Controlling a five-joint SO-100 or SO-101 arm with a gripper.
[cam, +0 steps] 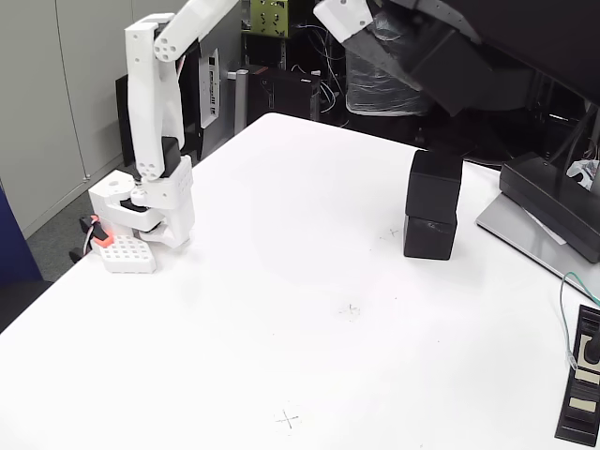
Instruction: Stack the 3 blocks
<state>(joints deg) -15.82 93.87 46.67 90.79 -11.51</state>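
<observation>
In the fixed view, the white plastic arm base (145,211) sat clamped at the left edge of the smooth white tabletop (281,309), its blocky segments rising and bending rightward along the top of the picture. The gripper (345,17), white and angular, hung near the top edge above the far side; whether its fingers were apart or together could not be told. Well below and right of it, two matte black cubes (432,204) with rounded edges stood stacked near the right edge, the upper one slightly askew. A flat black device (583,389) lay at the right corner.
</observation>
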